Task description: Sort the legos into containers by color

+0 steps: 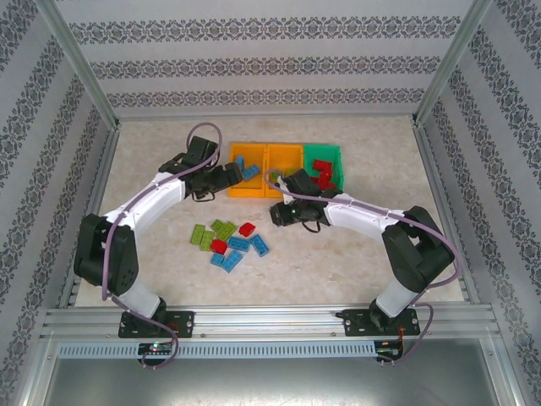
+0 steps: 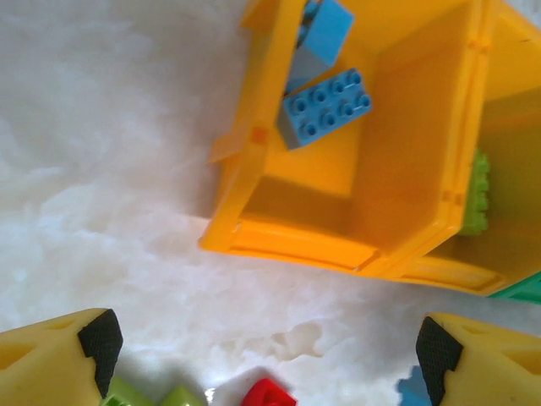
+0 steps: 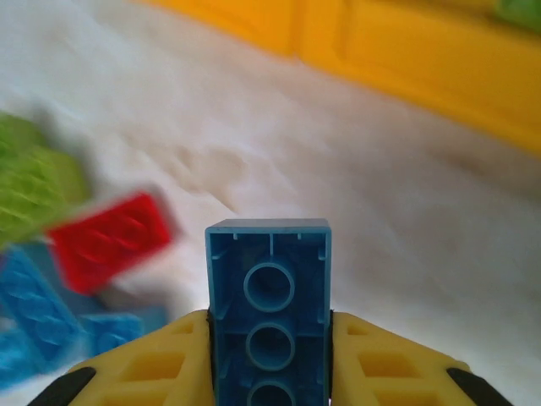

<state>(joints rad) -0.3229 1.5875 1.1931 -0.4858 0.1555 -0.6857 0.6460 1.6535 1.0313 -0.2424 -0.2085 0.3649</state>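
- Legos (image 1: 230, 244): we count roughly ten loose, central on the table (image 1: 321, 262); others lie in the containers (image 1: 248, 192).
- Our right gripper (image 3: 269, 355) clamps a blue brick (image 3: 269, 271); left gripper (image 2: 266, 342) gapes empty.

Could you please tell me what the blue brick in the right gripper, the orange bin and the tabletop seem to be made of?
Blue brick: moulded plastic, smooth and glossy, with a hollow underside and round tubes.
Orange bin: thin glossy plastic, with moulded ribs and rim.
Tabletop: pale marbled stone or printed laminate; unclear which.

Robot lab test cell: aluminium frame (image 1: 270, 320), patterned wall panels (image 1: 270, 68), pale stone-look tabletop (image 1: 296, 275).
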